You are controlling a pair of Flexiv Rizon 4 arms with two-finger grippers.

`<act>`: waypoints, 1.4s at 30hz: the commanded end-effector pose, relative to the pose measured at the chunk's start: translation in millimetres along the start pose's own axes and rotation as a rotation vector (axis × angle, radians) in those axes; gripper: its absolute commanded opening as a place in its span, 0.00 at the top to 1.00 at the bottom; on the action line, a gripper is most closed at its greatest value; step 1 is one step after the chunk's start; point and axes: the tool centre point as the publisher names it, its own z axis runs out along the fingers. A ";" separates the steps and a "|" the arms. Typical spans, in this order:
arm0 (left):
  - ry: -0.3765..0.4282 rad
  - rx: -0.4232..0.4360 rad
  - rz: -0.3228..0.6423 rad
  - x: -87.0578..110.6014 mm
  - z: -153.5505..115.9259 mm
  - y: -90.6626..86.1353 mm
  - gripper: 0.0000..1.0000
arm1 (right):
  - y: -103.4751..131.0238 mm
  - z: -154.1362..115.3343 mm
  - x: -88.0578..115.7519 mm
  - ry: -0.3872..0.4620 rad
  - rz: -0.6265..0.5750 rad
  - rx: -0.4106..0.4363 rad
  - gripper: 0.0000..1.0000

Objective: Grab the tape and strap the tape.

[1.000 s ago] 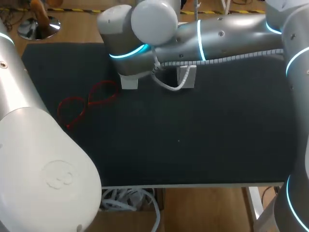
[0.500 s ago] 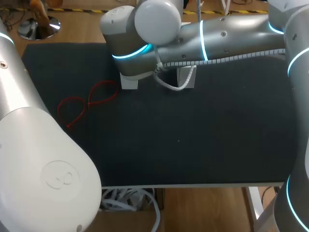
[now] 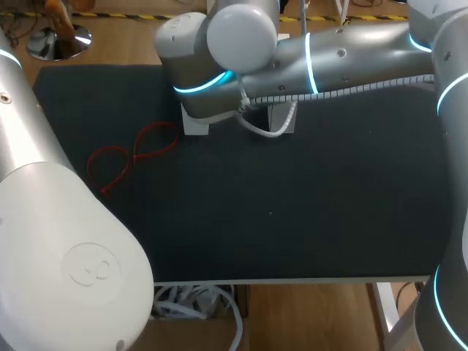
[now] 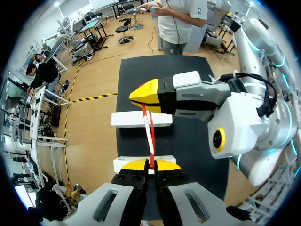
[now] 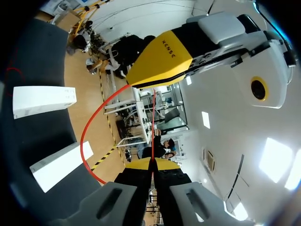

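Both grippers tight on tape

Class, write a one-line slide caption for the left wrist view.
Red tape held straight between left gripper and right gripper, both shut on it, over two white blocks.

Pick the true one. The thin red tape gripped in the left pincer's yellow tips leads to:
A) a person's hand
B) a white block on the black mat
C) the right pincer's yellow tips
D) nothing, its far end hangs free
C: in the left wrist view the thin red tape runs straight from the left pincer into the closed yellow tips of the right pincer.
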 end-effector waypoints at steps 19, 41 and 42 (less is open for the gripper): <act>0.002 -0.004 0.000 -0.2 -1.1 -0.5 1.00 | 8.2 -1.7 -3.6 -0.044 -0.003 0.020 1.00; 0.002 -0.004 0.000 -0.2 -1.1 -0.5 1.00 | 5.4 -3.5 -3.8 -0.078 -0.025 0.047 1.00; 0.002 -0.004 0.000 -0.2 -1.1 -0.5 1.00 | 4.4 -2.7 -4.1 -0.080 -0.027 0.049 1.00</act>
